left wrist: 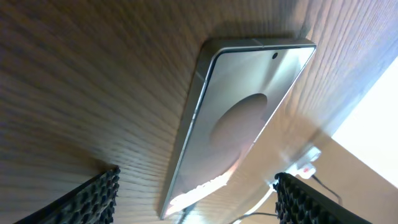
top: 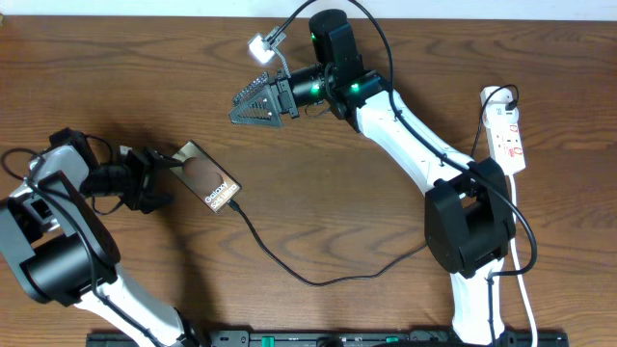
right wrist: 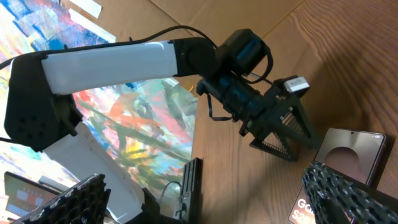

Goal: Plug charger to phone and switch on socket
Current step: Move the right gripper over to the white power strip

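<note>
The tabletop [top: 116, 58] is brown with dark wood grain. The phone [top: 205, 177], left of centre, is glossy brown-black with white lettering. The charger [top: 313, 281] is black; the socket [top: 508, 130], at the right edge, is white with red marks.

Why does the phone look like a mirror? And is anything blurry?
Left wrist: the phone has a glossy face that mirrors a round shape, with glare at its lower end; the picture's right edge is washed out white. Right wrist: the same round reflection. Overhead: sharp, with soft shadows.
</note>
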Available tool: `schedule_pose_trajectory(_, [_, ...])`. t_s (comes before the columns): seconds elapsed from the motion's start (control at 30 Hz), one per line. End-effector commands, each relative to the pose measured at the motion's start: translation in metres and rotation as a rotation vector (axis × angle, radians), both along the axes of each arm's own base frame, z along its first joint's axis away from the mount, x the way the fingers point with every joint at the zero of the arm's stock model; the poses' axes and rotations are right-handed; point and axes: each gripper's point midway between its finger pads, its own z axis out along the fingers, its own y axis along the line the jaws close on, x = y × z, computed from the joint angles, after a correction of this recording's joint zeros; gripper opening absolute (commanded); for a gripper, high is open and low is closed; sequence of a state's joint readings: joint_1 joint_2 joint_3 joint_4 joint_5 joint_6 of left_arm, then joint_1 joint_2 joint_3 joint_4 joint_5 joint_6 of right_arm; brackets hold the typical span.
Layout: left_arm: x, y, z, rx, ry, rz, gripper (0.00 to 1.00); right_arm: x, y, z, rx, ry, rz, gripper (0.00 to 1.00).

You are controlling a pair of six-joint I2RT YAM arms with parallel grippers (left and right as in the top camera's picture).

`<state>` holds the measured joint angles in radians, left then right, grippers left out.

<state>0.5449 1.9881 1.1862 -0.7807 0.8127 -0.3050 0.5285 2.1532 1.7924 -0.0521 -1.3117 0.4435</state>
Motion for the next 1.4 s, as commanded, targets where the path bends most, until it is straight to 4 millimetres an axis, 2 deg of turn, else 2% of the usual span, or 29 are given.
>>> schedule_pose_trajectory(0.0, [-0.002, 0.007, 0.016, 0.086, -0.096, -0.063, 0.80, 0.002, -0.002, 0.008, 0.018, -0.038, 0.004, 0.99])
schedule_pose_trajectory(0.1, [0.007, 0.009, 0.054, 0.150, -0.228, -0.089, 0.80, 0.001, -0.003, 0.005, 0.011, -0.041, 0.006, 0.99])
schedule_pose_trajectory(0.23, [0.010, 0.004, 0.124, 0.275, -0.458, -0.148, 0.81, 0.003, -0.004, -0.004, -0.018, -0.032, -0.014, 0.99])
schedule_pose_trajectory(0.37, [0.007, -0.013, 0.190, 0.405, -0.653, -0.189, 0.81, 0.016, -0.010, -0.022, -0.107, 0.032, -0.101, 0.99])
schedule_pose_trajectory(0.47, [0.000, -0.028, 0.232, 0.502, -0.747, -0.206, 0.82, 0.029, -0.022, -0.041, -0.202, 0.093, -0.190, 0.99])
schedule_pose_trajectory(0.6, [-0.007, -0.049, 0.267, 0.595, -0.829, -0.226, 0.82, 0.053, -0.055, -0.073, -0.384, 0.162, -0.355, 0.99])
schedule_pose_trajectory(0.67, [-0.009, -0.058, 0.276, 0.614, -0.848, -0.226, 0.85, 0.064, -0.080, -0.086, -0.506, 0.173, -0.442, 0.99])
schedule_pose_trajectory(0.7, [-0.010, -0.062, 0.279, 0.620, -0.857, -0.230, 0.93, 0.069, -0.096, -0.090, -0.577, 0.169, -0.488, 0.99])
schedule_pose_trajectory(0.8, [-0.007, -0.072, 0.281, 0.608, -0.870, -0.243, 0.94, 0.081, -0.144, -0.085, -0.772, 0.151, -0.613, 0.99])
schedule_pose_trajectory(0.87, [-0.005, -0.077, 0.280, 0.596, -0.871, -0.253, 0.94, 0.090, -0.180, -0.070, -0.889, 0.122, -0.718, 0.99])
schedule_pose_trajectory(0.93, [-0.003, -0.081, 0.277, 0.588, -0.868, -0.264, 0.94, 0.097, -0.207, -0.049, -0.945, 0.081, -0.790, 0.99])
schedule_pose_trajectory(1.03, [-0.001, -0.082, 0.272, 0.579, -0.854, -0.274, 0.94, 0.108, -0.246, -0.014, -0.969, 0.037, -0.898, 0.99])
schedule_pose_trajectory(1.17, [0.002, -0.082, 0.266, 0.570, -0.833, -0.278, 0.95, 0.118, -0.297, 0.019, -0.948, 0.021, -1.009, 0.99])
schedule_pose_trajectory(1.37, [0.003, -0.081, 0.257, 0.559, -0.802, -0.286, 0.95, 0.121, -0.389, 0.034, -0.889, 0.098, -1.124, 0.99])
